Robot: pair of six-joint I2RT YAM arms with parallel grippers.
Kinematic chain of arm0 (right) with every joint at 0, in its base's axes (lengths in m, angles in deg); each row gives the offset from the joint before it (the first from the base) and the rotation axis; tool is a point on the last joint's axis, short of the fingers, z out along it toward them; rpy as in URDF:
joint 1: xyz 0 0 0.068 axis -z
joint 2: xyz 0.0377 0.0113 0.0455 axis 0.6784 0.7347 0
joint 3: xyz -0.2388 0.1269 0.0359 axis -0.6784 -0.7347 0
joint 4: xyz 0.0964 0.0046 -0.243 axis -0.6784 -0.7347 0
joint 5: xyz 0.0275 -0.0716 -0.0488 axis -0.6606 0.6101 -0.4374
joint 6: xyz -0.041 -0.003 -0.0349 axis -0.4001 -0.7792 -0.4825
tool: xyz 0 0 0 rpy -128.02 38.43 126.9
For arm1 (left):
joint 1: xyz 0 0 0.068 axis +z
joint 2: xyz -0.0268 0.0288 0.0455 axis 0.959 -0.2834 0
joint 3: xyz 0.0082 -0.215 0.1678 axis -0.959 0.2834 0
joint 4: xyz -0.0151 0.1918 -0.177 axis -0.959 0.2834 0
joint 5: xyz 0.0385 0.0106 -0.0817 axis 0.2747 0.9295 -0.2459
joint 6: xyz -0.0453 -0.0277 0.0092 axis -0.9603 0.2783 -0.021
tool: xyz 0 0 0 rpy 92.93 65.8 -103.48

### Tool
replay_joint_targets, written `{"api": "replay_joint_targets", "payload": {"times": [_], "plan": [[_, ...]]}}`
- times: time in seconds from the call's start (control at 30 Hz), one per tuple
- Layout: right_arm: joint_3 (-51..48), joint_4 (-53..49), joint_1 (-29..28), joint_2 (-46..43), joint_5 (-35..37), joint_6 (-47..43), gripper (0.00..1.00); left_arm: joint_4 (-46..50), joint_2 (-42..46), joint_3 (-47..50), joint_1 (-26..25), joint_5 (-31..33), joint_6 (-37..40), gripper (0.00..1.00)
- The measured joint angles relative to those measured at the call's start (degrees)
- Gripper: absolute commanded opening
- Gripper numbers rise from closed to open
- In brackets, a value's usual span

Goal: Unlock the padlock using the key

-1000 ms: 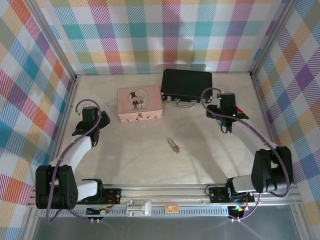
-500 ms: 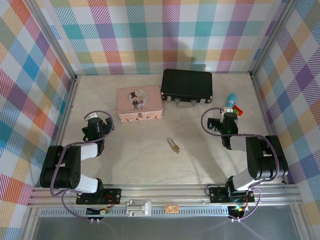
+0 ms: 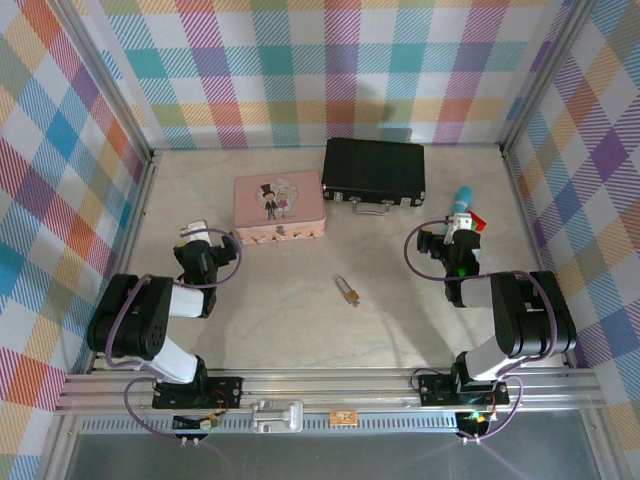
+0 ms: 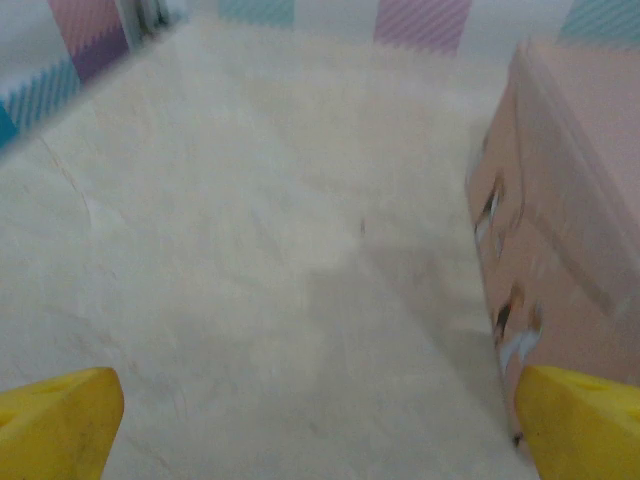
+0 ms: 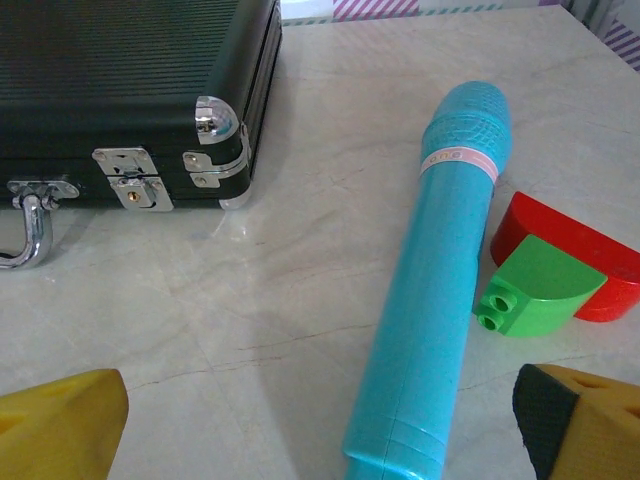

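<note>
Top external: padlock, left pincer apart

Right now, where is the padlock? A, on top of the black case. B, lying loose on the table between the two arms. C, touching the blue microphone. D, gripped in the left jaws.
B: the padlock lies on the table, nearer the arm bases than the pink tin and well apart from the left gripper and the right gripper.
</note>
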Motion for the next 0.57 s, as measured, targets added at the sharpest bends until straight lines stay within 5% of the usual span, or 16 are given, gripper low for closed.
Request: {"api": "replay_joint_targets", "payload": {"times": [0.57], "plan": [[0.0,0.4,0.0,0.0,-0.8,0.0,0.99,1.8,-0.6,-2.3,-0.8,1.9,0.9,1.00]]}}
